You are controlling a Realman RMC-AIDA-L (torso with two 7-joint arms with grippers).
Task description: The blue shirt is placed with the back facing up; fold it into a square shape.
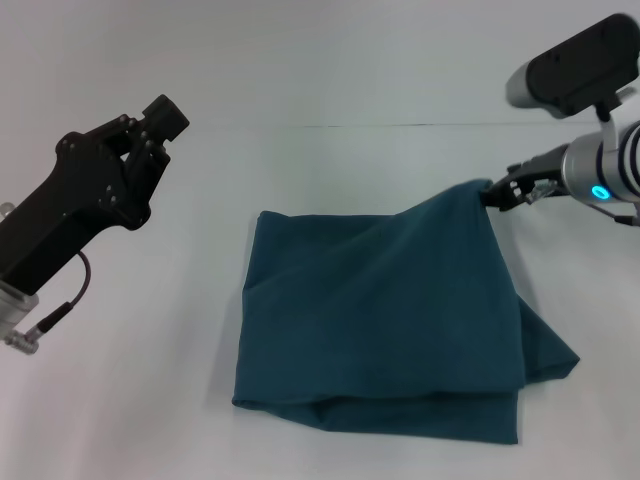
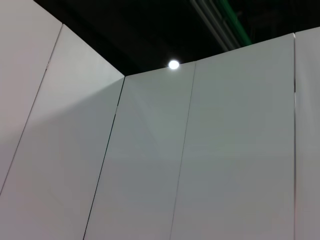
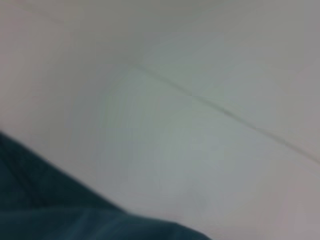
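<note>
The blue shirt (image 1: 380, 320) lies folded on the white table (image 1: 130, 400) at the middle, plain side up, with layered edges along its near side. Its far right corner is lifted off the table, and my right gripper (image 1: 497, 191) is opening at that corner. In the right wrist view a strip of the blue shirt (image 3: 45, 210) shows against the white surface. My left gripper (image 1: 150, 125) hangs raised at the left, well away from the cloth, pointing up toward the far wall.
White wall panels (image 2: 150, 165) and a ceiling lamp (image 2: 173, 64) fill the left wrist view. The table's far edge (image 1: 400, 125) runs behind the shirt.
</note>
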